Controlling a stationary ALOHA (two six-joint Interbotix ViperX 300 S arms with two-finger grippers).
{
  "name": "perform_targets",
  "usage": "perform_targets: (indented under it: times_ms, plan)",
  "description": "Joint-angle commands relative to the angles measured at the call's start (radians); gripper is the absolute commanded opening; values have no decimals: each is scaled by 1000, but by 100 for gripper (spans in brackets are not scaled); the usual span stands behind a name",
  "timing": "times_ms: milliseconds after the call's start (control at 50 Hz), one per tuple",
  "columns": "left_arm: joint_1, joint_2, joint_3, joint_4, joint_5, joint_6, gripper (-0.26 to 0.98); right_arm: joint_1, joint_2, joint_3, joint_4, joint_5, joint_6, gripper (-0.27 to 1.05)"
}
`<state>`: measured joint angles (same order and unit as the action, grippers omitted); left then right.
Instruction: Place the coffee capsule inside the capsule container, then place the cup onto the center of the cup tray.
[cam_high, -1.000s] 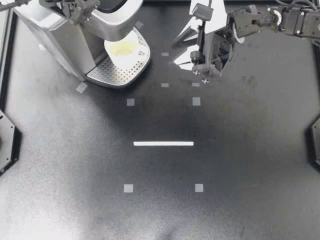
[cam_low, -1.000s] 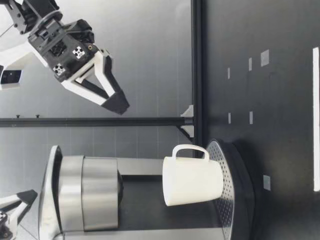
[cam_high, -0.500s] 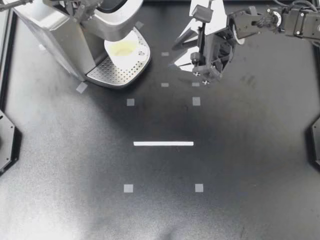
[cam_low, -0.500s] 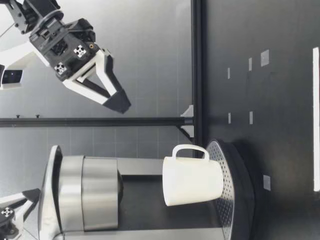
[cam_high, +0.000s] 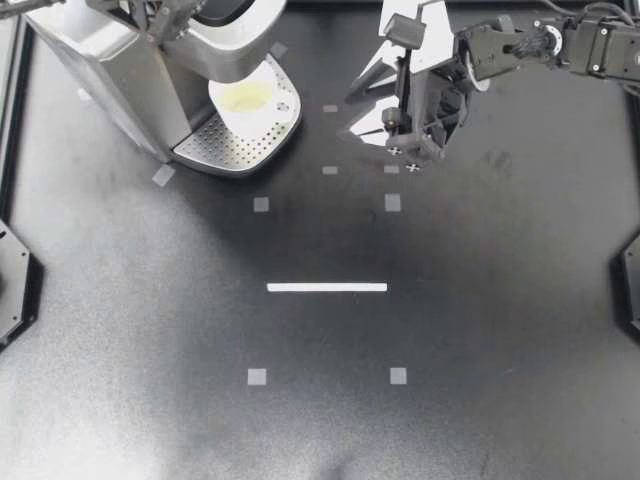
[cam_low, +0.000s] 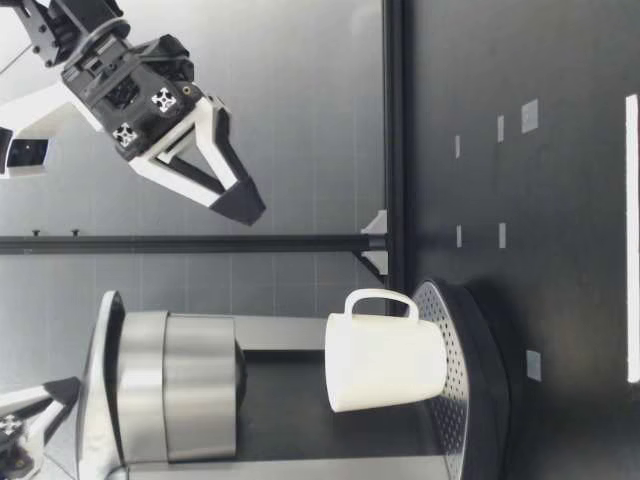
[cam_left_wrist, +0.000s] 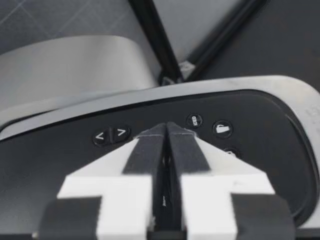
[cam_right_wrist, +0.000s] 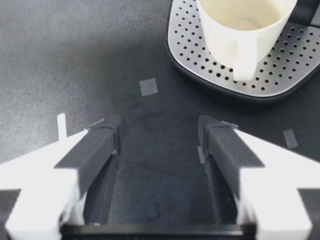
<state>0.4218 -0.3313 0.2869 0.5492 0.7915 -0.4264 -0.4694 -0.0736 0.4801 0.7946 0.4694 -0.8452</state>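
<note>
From above, the left tool (cam_high: 165, 12) is mostly cut off over the machine (cam_high: 100, 70). The right tool (cam_high: 358, 103) hangs spread near the tray (cam_high: 225, 152), where the cup (cam_high: 247, 100) stands. Low view: cup upright, handle toward the right tool. Left wrist: fingers pressed together above the machine's buttons. Right wrist: cup empty, ahead of spread fingers.

No words or numbers can be read except "ICED" on a button. Two arrow signs (cam_left_wrist: 111, 135) and small icons (cam_left_wrist: 222, 128) mark the coffee machine's panel (cam_left_wrist: 50, 160), just ahead of the left hand (cam_high: 168, 14).
</note>
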Motion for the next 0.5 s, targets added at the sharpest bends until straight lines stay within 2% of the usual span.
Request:
perform_targets:
  times_ms: [0,180,480]
  plan:
    - [-12,-37,-25,0,-48,3,5,5,-29,-12,3,-8,-2,57]
    - [-58,-15,-35,-8,-54,3,5,5,-26,-12,3,-11,-2,57]
    - [-61,12,-38,-8,-35,3,5,3,-28,-12,3,-11,-2,57]
